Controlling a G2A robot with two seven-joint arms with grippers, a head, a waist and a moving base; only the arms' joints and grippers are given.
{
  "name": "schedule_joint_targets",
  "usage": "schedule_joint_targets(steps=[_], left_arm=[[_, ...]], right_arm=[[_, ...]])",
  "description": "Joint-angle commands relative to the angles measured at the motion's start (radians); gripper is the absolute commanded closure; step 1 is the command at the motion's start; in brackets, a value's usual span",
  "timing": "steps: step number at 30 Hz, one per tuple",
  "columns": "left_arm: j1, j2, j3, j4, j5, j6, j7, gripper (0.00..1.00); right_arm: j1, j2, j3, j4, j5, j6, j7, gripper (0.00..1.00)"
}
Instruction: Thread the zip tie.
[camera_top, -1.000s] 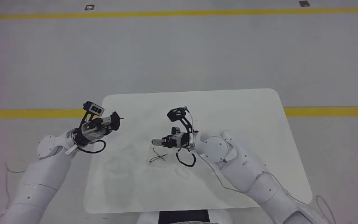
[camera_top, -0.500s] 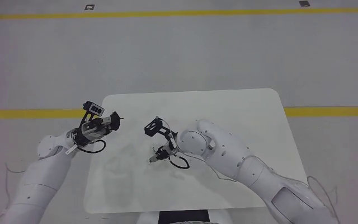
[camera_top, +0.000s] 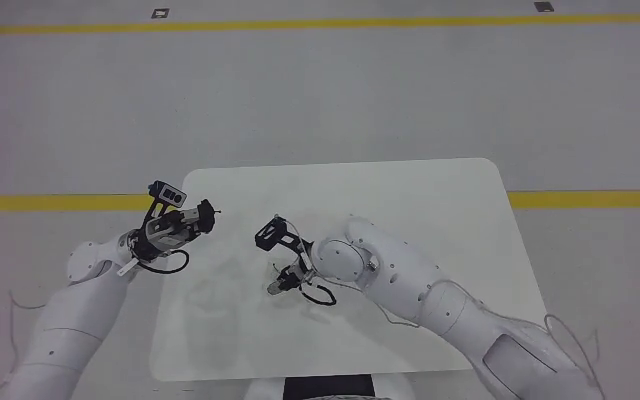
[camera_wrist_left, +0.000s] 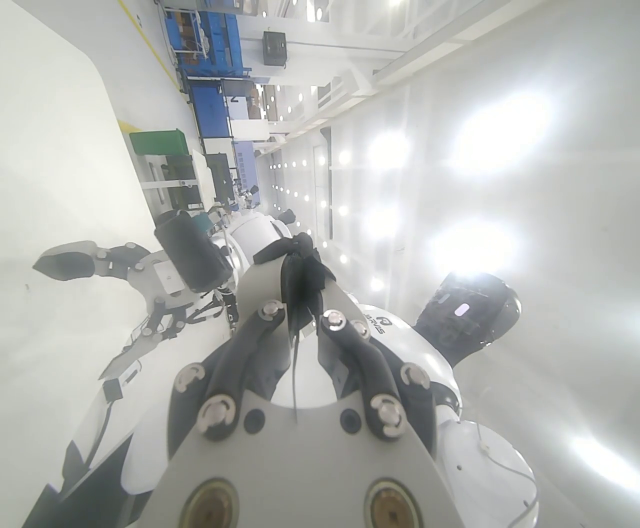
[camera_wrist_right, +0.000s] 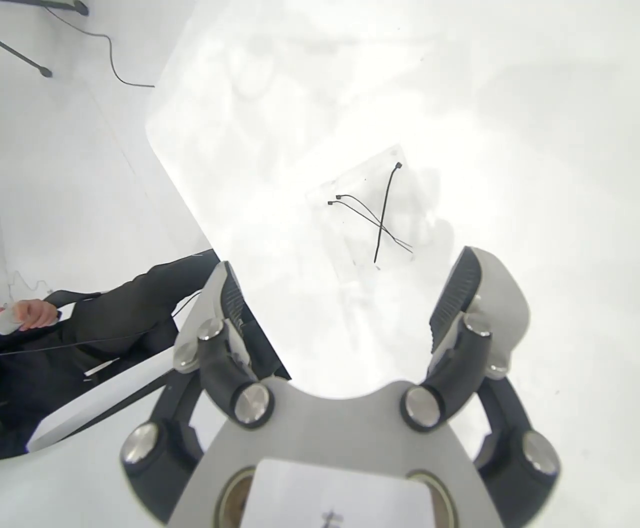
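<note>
Right claw (camera_wrist_right: 345, 265) gapes wide (empty) near loose zip ties (camera_wrist_right: 382, 220); left claw (camera_wrist_left: 300, 272) pinches a zip tie (camera_wrist_left: 295, 360)

Three thin black zip ties (camera_wrist_right: 385, 220) lie crossed on the white table (camera_wrist_right: 500, 150).

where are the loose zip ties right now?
Three loose zip ties lie crossed on the left half of the white table, just ahead of the open right gripper in the right wrist view.
</note>
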Motion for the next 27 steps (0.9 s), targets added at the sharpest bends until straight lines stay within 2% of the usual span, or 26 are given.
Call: schedule_joint_targets(steps=[1,8,15,18,27], left_arm=[[0.000,0.000,0.000,0.000,0.000,0.000,0.000,1.00],[0.000,0.000,0.000,0.000,0.000,0.000,0.000,1.00],[0.000,0.000,0.000,0.000,0.000,0.000,0.000,1.00],[0.000,0.000,0.000,0.000,0.000,0.000,0.000,1.00],[0.000,0.000,0.000,0.000,0.000,0.000,0.000,1.00]], right_arm=[[0.029,-0.023,-0.034,0.034,-0.003,0.007,-0.009,0.00],[0.097,-0.103,-0.124,0.169,0.008,0.024,-0.022,0.00],[0.126,-0.163,-0.159,0.303,0.046,0.001,-0.050,0.00],[0.130,-0.178,-0.167,0.326,0.038,0.010,-0.057,0.00],[0.128,-0.179,-0.166,0.327,0.032,0.015,-0.069,0.00]])
